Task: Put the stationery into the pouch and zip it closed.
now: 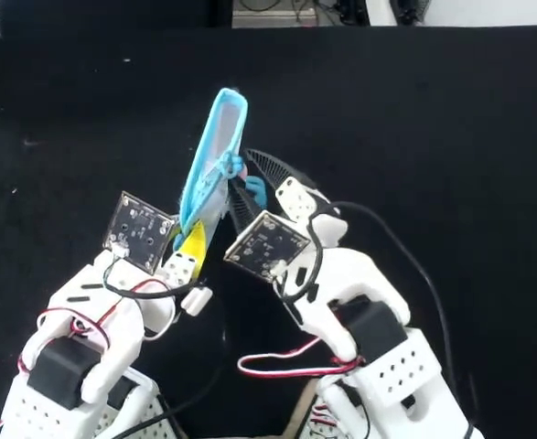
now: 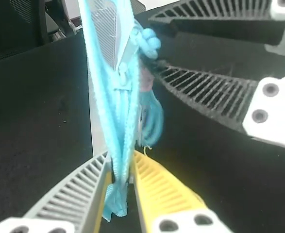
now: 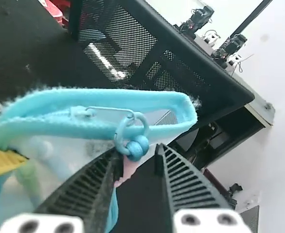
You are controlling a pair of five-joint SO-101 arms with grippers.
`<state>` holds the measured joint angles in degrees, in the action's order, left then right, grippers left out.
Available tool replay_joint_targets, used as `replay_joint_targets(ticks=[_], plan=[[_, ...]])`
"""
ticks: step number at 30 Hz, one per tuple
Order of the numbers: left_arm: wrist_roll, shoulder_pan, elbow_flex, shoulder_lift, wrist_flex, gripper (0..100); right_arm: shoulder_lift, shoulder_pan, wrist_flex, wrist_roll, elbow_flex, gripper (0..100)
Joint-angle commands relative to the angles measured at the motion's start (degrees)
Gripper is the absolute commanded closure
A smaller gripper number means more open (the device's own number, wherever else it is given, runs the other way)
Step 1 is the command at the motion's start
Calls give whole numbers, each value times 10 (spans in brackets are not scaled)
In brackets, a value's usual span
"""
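The light-blue pouch [image 1: 215, 151] is held up on edge above the black table [image 1: 414, 119], its lower end clamped between the yellow and grey fingers [image 2: 157, 187] of the left gripper [image 2: 123, 170]. The right gripper [image 3: 138, 155] sits at the beaded zipper pull [image 3: 135, 144] on the pouch's zipper edge; it does not grip the pull yet.

table: black cloth [image 1: 451, 119]
floor: pale strip [image 1: 286, 16] past the far edge, cables [image 1: 341, 11] on it
wall: white [image 3: 278, 155]
furniture: black mesh panel [image 3: 132, 43]
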<state>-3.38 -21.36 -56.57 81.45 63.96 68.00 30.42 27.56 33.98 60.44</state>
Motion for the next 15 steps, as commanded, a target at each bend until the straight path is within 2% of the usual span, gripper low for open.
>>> replay_joint_targets(ticks=[1, 9, 15], plan=[[-6, -2, -22, -3, 18, 970, 1, -15, -14, -4, -8, 877], [-7, -4, -22, -3, 18, 970, 90, -15, 30, -24, 0, 862], [-7, -8, -21, -3, 18, 970, 65, -13, 25, -16, 16, 858]])
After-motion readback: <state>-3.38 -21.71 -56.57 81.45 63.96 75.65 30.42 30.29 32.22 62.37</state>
